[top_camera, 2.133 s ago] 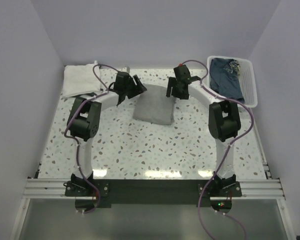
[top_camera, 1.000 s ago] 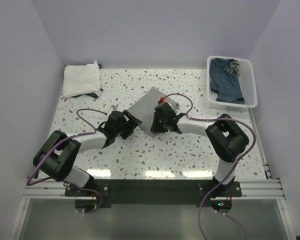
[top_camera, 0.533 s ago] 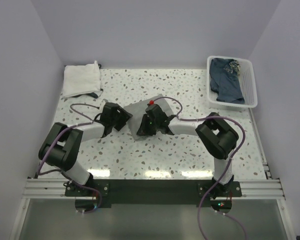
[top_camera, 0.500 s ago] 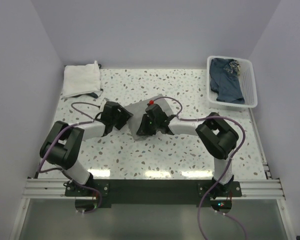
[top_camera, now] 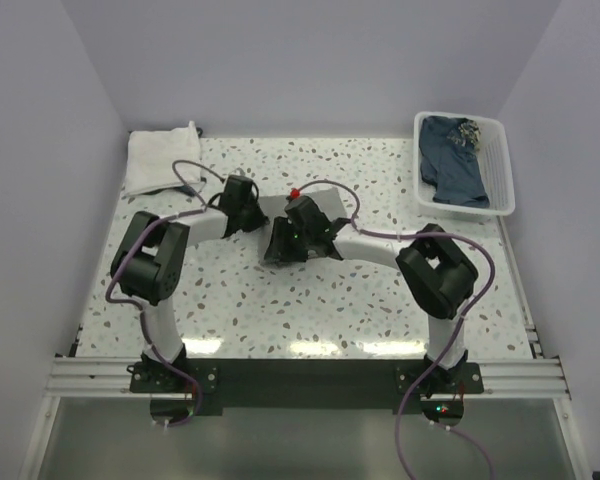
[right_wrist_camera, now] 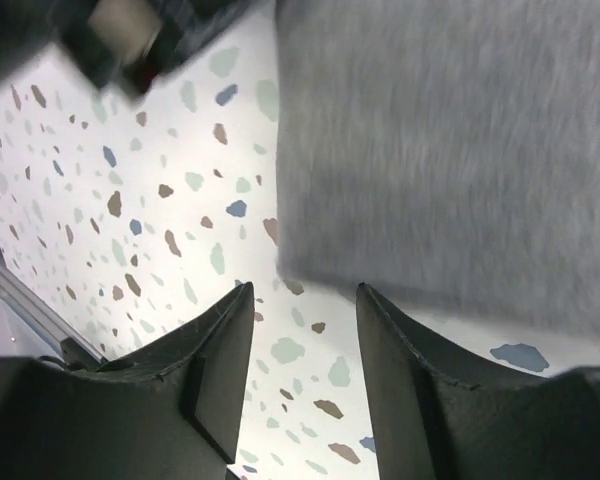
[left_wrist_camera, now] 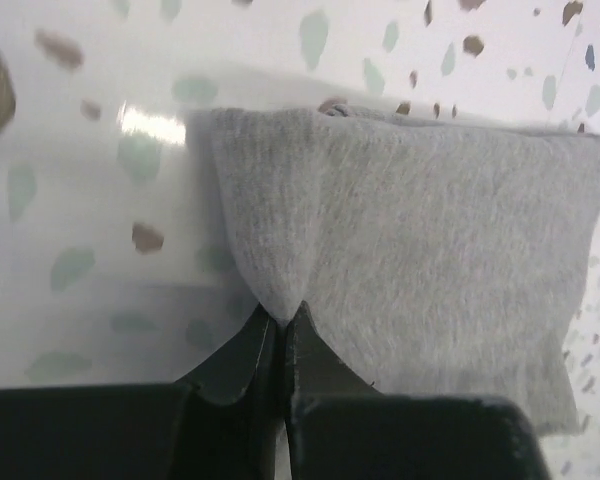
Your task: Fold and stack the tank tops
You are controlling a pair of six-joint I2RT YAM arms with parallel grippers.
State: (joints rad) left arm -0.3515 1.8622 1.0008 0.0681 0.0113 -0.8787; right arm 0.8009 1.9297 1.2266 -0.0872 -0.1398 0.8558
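a folded grey tank top (left_wrist_camera: 420, 240) is seen lying on the speckled surface (top_camera: 310, 290), near its middle, between the two arms. the left gripper (left_wrist_camera: 278, 320) is closed on the left edge of the cloth, where a small peak of fabric is pinched between the fingertips and gathered into a point. beyond the pinch the rest of the garment is spread out as a rough rectangle, with a layered edge shown along its far side. the right gripper (right_wrist_camera: 302, 295) is held open just off the cloth's edge; bare surface is seen between its fingers and nothing is gripped. the grey fabric is blurred in that wrist view. in the overhead view both arms are bent inward with the wrists close together over the garment, most of which is hidden beneath them. a white tank top (top_camera: 163, 158), already folded, is placed in the far left corner of the surface, well apart from the grey one. a white slatted basket (top_camera: 502, 165) is set at the far right edge, and a dark blue garment (top_camera: 448, 160) is heaped inside it.
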